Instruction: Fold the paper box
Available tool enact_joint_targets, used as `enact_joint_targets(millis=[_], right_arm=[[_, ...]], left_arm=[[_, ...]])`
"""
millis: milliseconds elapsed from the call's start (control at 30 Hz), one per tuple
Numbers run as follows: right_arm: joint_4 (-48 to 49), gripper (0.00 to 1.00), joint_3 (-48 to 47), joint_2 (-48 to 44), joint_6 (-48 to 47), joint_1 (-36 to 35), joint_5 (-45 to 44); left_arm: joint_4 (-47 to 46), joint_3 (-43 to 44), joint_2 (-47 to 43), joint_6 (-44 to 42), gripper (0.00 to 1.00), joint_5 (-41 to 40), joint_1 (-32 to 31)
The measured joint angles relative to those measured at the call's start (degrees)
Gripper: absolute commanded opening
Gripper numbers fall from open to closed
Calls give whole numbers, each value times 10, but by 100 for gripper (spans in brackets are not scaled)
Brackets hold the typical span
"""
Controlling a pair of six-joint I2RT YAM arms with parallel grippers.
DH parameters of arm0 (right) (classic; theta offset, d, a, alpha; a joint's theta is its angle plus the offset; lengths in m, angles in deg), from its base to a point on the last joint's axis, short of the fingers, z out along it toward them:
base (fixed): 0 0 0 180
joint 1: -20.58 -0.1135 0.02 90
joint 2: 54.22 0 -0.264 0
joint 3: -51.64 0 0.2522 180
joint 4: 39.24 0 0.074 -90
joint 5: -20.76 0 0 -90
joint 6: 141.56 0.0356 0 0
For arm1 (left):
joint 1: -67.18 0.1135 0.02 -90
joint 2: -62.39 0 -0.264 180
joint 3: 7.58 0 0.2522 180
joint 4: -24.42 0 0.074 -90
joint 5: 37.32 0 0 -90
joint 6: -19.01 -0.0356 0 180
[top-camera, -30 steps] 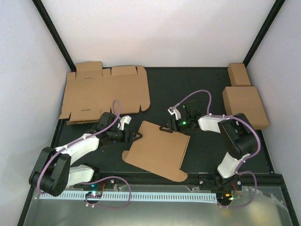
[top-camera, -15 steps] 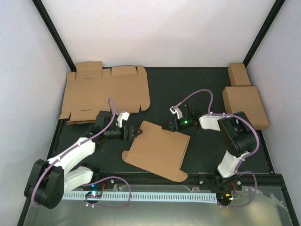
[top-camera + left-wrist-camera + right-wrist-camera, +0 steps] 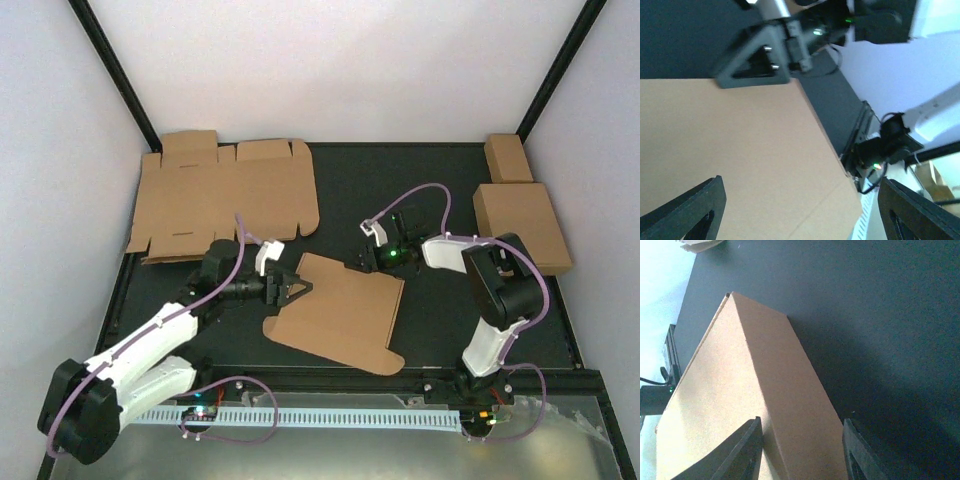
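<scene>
Paper box (image 3: pixel 340 312), brown, partly folded, left jaws open, right jaws' grip unclear

Top view bright, even, sharp; left wrist view soft, blurred; right wrist: dark shadow on tabletop (image 3: pixel 880 365)

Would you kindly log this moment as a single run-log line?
task: fold box | brown cardboard die-cut sheet: centre, partly folded | left gripper: open at its left edge | right gripper: astride its far fold
</scene>
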Motion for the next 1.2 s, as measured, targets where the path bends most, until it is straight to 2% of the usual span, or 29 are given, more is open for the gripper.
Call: enact_joint_targets(millis=[367, 767, 967, 1200], right_arm=[[9, 44, -17, 16, 0, 16, -1], [14, 45, -19, 19, 0, 18, 0], [13, 45, -19, 19, 0, 18, 0], [11, 45, -19, 19, 0, 18, 0]], left_arm=[[-2, 17, -85, -26, 88, 1, -95], [95, 64, -161, -10, 88, -2, -168], [97, 55, -160, -2, 88, -12, -247], [81, 35, -159, 2, 88, -73, -365]])
